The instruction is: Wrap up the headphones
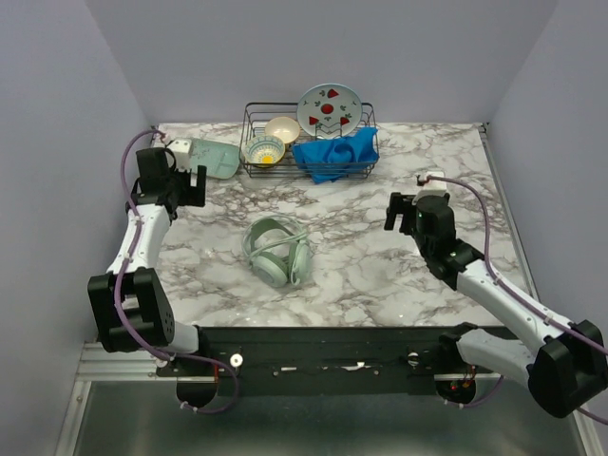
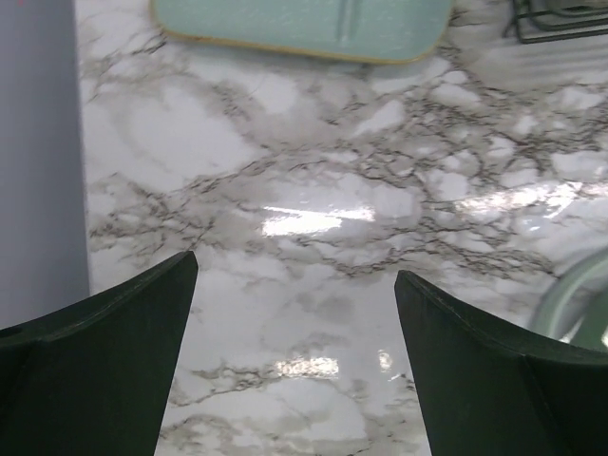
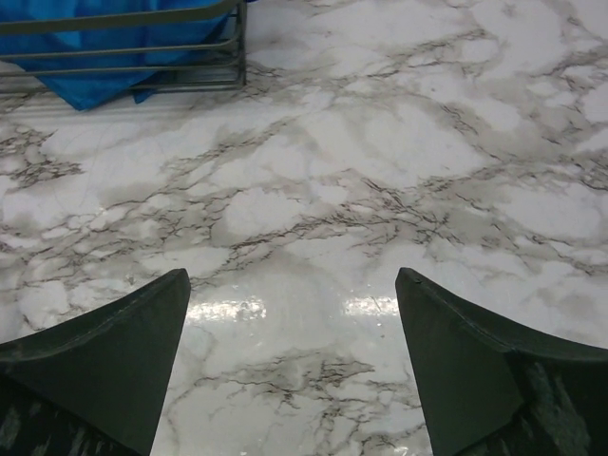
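Observation:
The pale mint-green headphones (image 1: 276, 251) lie folded on the marble table (image 1: 380, 275) in the middle, between the two arms. A curved edge of them shows at the right edge of the left wrist view (image 2: 581, 302). My left gripper (image 1: 189, 185) is open and empty above the table at the far left; its view shows bare marble between the fingers (image 2: 296, 275). My right gripper (image 1: 401, 211) is open and empty to the right of the headphones, over bare marble (image 3: 293, 285). Neither gripper touches the headphones.
A flat mint-green tray (image 1: 211, 157) lies at the back left and shows in the left wrist view (image 2: 304, 27). A wire dish rack (image 1: 306, 142) at the back holds two bowls, a patterned plate (image 1: 330, 110) and a blue cloth (image 1: 334, 154). Grey walls enclose the table.

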